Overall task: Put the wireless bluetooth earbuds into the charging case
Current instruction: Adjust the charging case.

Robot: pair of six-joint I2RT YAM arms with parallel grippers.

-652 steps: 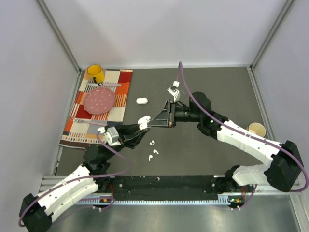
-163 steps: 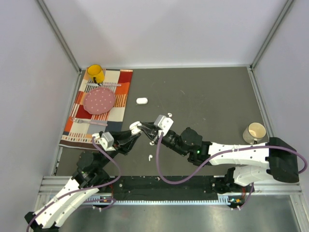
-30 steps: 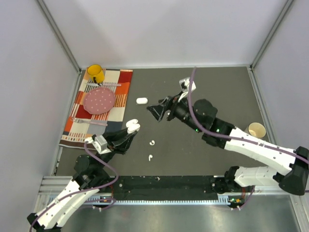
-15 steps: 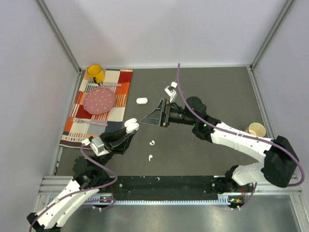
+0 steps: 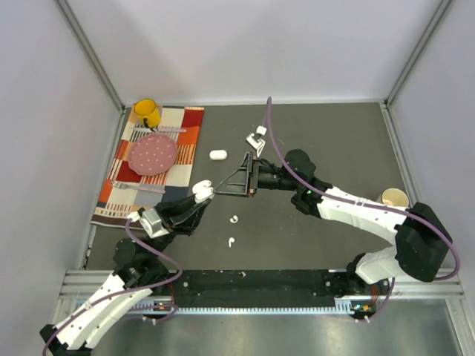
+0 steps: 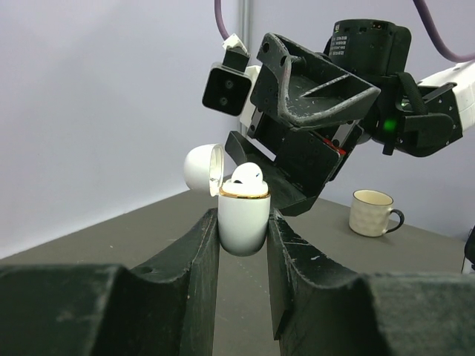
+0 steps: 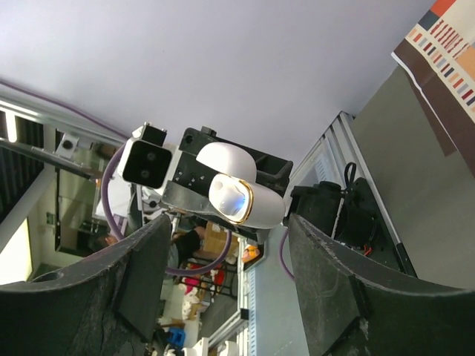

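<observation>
Left wrist: left claw clamped on open charging case; right claw apart beside it.

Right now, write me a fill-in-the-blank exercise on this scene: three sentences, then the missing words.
1. The left jaws clamp the charging case, whose lid stands ____.
2. On the dark table, ____ loose earbuds lie in front of the arms.
3. The mug standing on the striped mat is ____.

Missing words: open; two; yellow.
</observation>
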